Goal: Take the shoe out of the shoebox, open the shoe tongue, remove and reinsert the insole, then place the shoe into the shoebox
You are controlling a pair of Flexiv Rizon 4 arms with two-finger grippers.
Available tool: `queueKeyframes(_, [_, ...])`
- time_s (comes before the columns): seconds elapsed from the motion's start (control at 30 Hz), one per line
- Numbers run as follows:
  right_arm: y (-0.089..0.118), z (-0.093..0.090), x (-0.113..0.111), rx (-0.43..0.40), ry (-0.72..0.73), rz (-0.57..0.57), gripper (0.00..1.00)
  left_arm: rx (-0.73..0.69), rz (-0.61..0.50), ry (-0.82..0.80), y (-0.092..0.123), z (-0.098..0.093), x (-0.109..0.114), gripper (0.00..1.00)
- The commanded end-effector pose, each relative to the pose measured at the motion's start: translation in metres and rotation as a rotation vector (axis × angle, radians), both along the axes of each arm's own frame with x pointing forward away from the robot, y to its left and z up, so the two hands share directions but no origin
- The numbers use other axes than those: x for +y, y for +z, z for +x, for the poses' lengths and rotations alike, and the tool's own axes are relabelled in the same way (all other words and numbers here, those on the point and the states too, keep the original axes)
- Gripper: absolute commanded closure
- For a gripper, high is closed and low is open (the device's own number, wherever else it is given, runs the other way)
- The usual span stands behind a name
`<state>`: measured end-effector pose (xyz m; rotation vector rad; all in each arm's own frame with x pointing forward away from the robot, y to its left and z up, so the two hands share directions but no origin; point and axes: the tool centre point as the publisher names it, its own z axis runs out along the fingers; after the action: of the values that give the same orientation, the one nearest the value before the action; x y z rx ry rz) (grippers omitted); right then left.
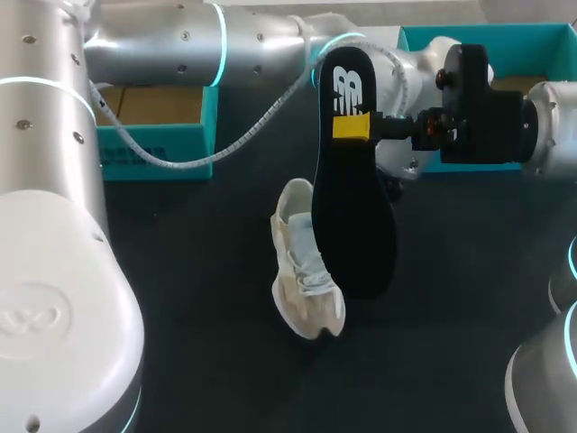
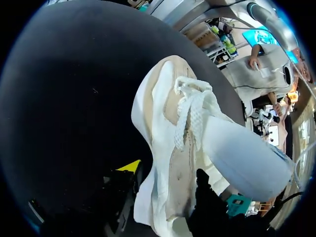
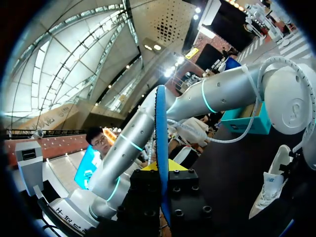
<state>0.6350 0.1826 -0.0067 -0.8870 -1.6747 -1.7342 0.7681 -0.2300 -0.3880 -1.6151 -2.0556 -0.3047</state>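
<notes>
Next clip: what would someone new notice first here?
The black insole is held upright in the air over the table's middle by the right gripper, shut on its upper part. Just beside it, the pale shoe stands out against the dark table, and teal shoebox parts sit along the far edge.

A dark surface [image 1: 180,298] carries a cream shoe [image 1: 302,271] near its middle. Beyond the shoe, to its left, sits an open teal shoebox [image 1: 153,144]. Beyond the shoe, to its right, sits a second teal box half [image 1: 532,41].
</notes>
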Motion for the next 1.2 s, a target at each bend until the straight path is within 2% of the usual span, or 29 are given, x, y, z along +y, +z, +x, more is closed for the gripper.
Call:
queueKeyframes(0.03, [0.000,0.000,0.003,0.001,-0.002,-0.002,1.00,-0.034,-0.084,-0.004,0.027,-0.001,0.014,0.00])
queueKeyframes(0.13, [0.000,0.000,0.003,0.001,-0.002,-0.002,1.00,-0.057,-0.136,-0.014,0.039,0.006,0.014,0.00])
queueKeyframes(0.33, [0.000,0.000,0.003,0.001,-0.002,-0.002,1.00,-0.176,-0.245,-0.040,0.068,0.039,0.010,0.00])
queueKeyframes(0.43, [0.000,0.000,0.003,0.001,-0.002,-0.002,1.00,-0.219,-0.327,-0.049,0.090,0.057,0.008,0.00])
queueKeyframes(0.57, [0.000,0.000,0.003,0.001,-0.002,-0.002,1.00,-0.254,-0.367,-0.037,0.107,0.075,0.005,0.00])
queueKeyframes(0.83, [0.000,0.000,0.003,0.001,-0.002,-0.002,1.00,-0.295,-0.568,-0.108,0.139,0.099,0.005,0.00])
queueKeyframes(0.87, [-0.003,0.001,-0.005,0.002,-0.052,0.031,1.00,-0.298,-0.597,-0.121,0.144,0.101,0.006,0.00])
queueKeyframes(1.0, [-0.004,0.019,-0.033,0.019,-0.176,0.073,1.00,-0.325,-0.697,-0.172,0.162,0.104,0.008,0.00])
queueKeyframes(1.2, [-0.016,0.065,-0.064,0.078,-0.190,0.150,1.00,-0.392,-0.805,-0.190,0.188,0.102,0.015,0.00])
